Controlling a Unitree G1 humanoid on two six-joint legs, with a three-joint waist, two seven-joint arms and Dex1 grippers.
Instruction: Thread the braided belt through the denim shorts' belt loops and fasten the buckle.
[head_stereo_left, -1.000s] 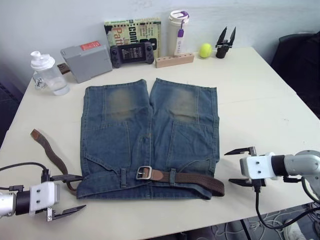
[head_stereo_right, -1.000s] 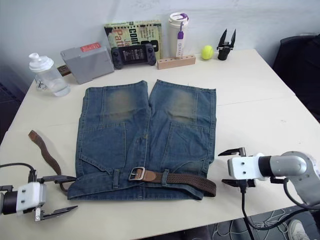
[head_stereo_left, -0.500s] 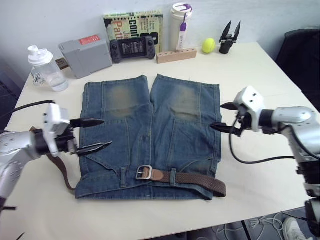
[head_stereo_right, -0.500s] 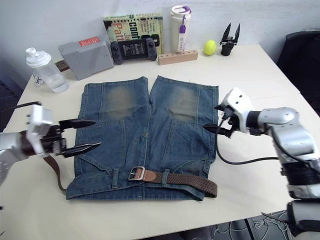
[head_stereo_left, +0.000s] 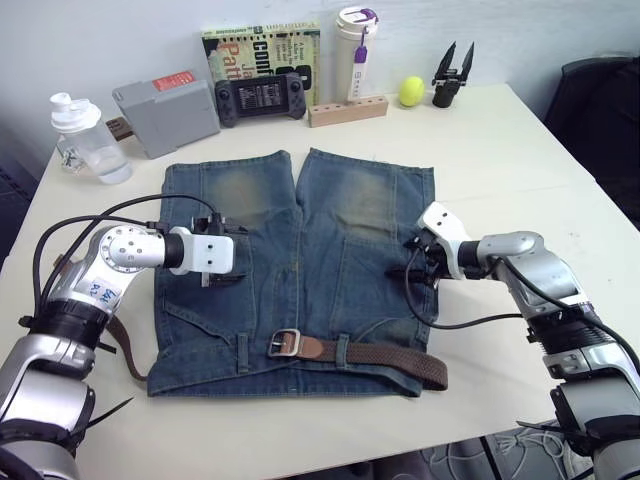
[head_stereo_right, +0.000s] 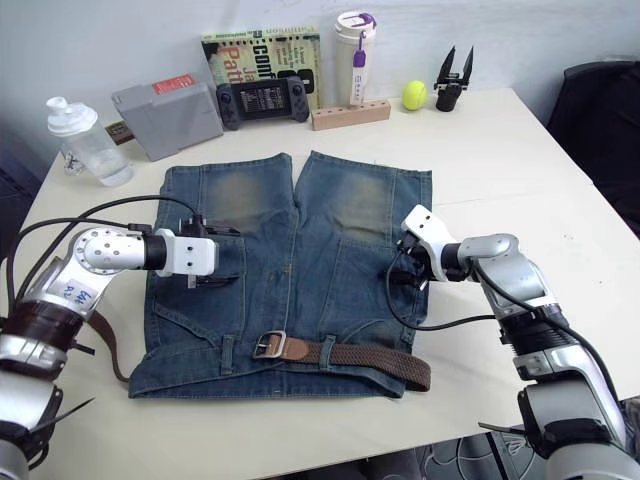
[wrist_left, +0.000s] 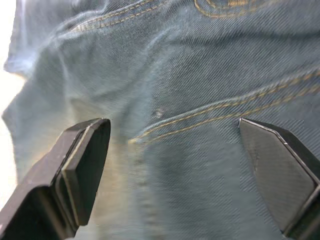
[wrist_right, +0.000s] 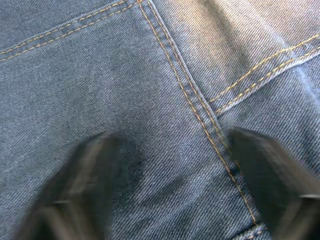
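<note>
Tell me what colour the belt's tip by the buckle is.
Lighter, smooth brown on the tip, against the dark brown braided belt; the buckle is silver. Clearest in the left eye view.

Far edge of my table (head_stereo_left: 520, 160), left to right: clear shaker bottle (head_stereo_left: 76, 137) with white lid, grey box (head_stereo_left: 166, 102) with red label, black game controller (head_stereo_left: 261, 96) leaning on a book (head_stereo_left: 262, 48), wooden block (head_stereo_left: 347, 109) with holes, white tumbler (head_stereo_left: 354, 50) with purple lid behind it, yellow-green ball (head_stereo_left: 410, 92), black spare gripper part (head_stereo_left: 450, 75). Dark chair (head_stereo_left: 600, 110) off the right side.
</note>
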